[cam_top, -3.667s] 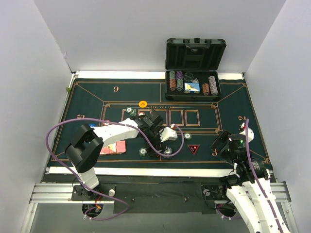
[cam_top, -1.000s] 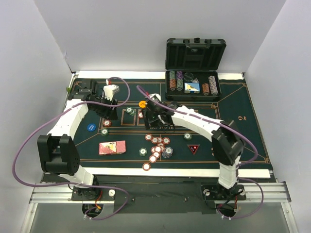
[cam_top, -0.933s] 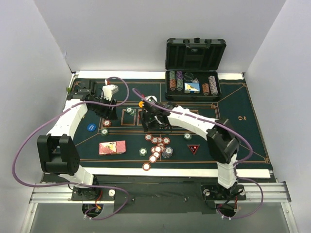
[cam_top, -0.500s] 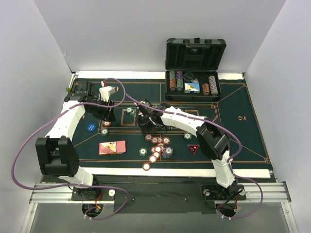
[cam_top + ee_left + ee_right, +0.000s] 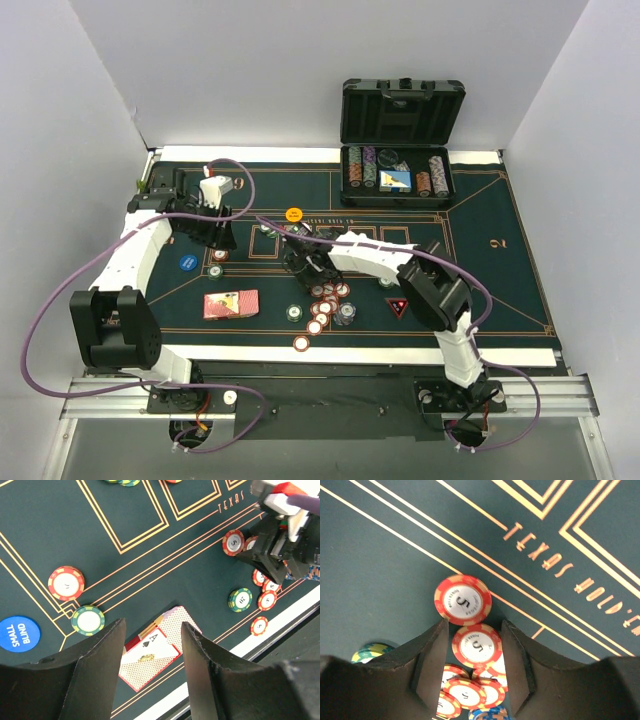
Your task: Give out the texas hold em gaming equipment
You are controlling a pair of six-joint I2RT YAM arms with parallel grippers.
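Observation:
My right gripper reaches to the middle of the green felt mat, at the far end of a cluster of red chips. In the right wrist view its jaws stand close on either side of one red "5" chip that lies flat; the right gripper is open. Another red chip lies just beyond the fingertips. My left gripper hovers high over the mat's left side, open and empty. Far below it lie the pink-backed playing cards, ace of spades on top.
The open black case with chip rows stands at the back right. A blue small-blind disc and an orange button lie on the mat. Single chips lie apart: green, red, green. A blue chip stack stands near the front.
My right gripper has moved nearer and down onto the far end of the red chip cluster, its jaws narrowing round one chip. The left gripper has drifted a little to the left.

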